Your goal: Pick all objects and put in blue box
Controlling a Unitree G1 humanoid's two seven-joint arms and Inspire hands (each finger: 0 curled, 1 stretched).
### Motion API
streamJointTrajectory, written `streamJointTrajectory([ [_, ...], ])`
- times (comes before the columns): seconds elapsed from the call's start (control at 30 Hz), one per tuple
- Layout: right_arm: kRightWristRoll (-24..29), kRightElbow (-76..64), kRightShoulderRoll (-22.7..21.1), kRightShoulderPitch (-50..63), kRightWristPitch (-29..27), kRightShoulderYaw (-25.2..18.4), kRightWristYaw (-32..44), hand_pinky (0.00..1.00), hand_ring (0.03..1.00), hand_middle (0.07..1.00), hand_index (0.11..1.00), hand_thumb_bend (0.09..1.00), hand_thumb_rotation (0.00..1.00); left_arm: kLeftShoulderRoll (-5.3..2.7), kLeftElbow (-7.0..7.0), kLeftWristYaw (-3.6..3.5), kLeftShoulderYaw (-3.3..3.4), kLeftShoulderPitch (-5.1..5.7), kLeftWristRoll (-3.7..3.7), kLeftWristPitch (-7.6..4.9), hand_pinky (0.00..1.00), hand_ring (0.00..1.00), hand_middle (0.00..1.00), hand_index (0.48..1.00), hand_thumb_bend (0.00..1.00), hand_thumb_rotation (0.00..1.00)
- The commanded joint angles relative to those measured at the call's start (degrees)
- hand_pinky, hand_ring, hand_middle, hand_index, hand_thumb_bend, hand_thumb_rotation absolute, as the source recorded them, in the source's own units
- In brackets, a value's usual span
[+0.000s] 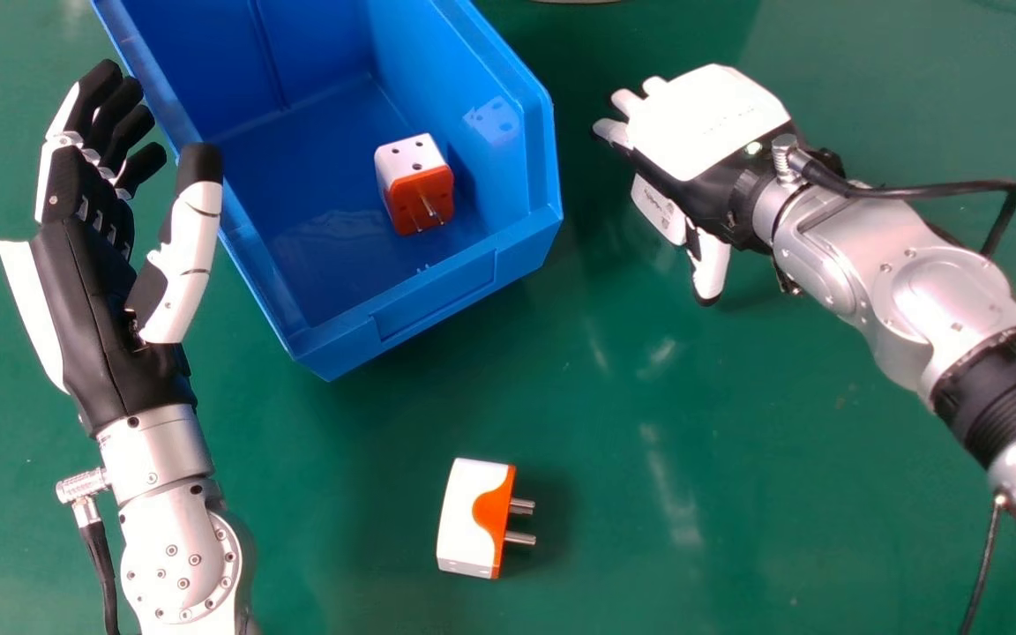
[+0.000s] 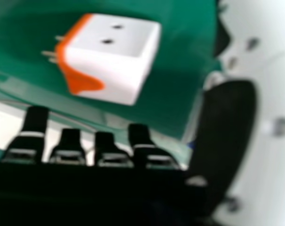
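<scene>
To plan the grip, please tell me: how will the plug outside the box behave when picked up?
The plug looks like hard plastic, so probably stiff. Its smooth faces may slip a little. Being boxy, it seems unlikely to roll.

Can't see far end of blue plastic box (image 1: 433, 302), cut off at head view's top. See white-and-orange plug adapter (image 2: 105, 66) blurred in right hand view.

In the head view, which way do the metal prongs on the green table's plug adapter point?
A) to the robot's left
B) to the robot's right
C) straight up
B, because the metal prongs stick out of the plug adapter's right side.
</scene>
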Motion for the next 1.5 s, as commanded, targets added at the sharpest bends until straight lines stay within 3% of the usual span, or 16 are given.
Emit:
streamJointTrajectory([
  [0.0, -0.73, 1.64, -0.08, -3.68, 0.06, 0.48, -0.6, 0.85, 0.986, 0.985, 0.922, 0.834, 0.02, -0.24, -0.78, 0.22, -0.34, -0.8, 0.07, -0.97, 0.78, 0.81, 0.82, 0.808, 0.67, 0.46],
  [0.23, -1.18, 6.52, 0.83, -6.16, 0.29, 2.21, -2.07, 0.85, 0.99, 0.987, 0.921, 0.77, 0.0, -0.42, -1.02, 0.02, -0.49, -0.57, 0.08, -0.95, 0.78, 0.81, 0.83, 0.811, 0.66, 0.45],
  [0.47, -1.11, 9.75, 1.21, -7.87, -0.57, 2.78, -3.16, 0.82, 0.98, 0.979, 0.915, 0.727, 0.0, -0.55, -1.01, 0.37, -0.55, -0.55, 0.5, -0.89, 0.78, 0.81, 0.83, 0.814, 0.65, 0.46],
  [0.63, -0.93, 11.73, 1.48, -8.76, -1.61, 3.04, -4.34, 0.81, 0.976, 0.977, 0.911, 0.719, 0.0, -0.5, -0.76, -0.03, -0.51, -0.51, -0.03, -1.13, 0.78, 0.81, 0.83, 0.813, 0.66, 0.46],
  [0.9, -0.91, 15.18, 1.97, -9.78, -4.23, 3.76, -9.04, 0.77, 0.951, 0.957, 0.892, 0.674, 0.0, -0.49, 0.09, 0.4, -0.31, -0.78, 0.22, -1.29, 0.78, 0.81, 0.83, 0.813, 0.66, 0.46],
  [1.17, 0.35, 21.13, 3.76, -11.33, -6.89, 3.89, -10.09, 0.73, 0.928, 0.943, 0.884, 0.639, 0.0, -0.34, 0.64, 0.22, -0.19, -0.83, -0.03, -1.79, 0.78, 0.81, 0.83, 0.809, 0.67, 0.46],
  [1.4, -0.16, 24.65, 5.28, -11.75, -7.27, 5.31, -9.66, 0.7, 0.913, 0.936, 0.891, 0.662, 0.0, -0.21, 0.86, 0.63, -0.15, -0.81, 0.64, -1.97, 0.78, 0.81, 0.83, 0.809, 0.67, 0.46],
  [1.47, -0.34, 25.29, 5.64, -11.79, -7.03, 5.77, -9.33, 0.7, 0.914, 0.939, 0.896, 0.674, 0.0, -0.16, 1.07, 0.49, -0.19, -0.9, 0.46, -2.14, 0.78, 0.81, 0.83, 0.809, 0.67, 0.46],
])
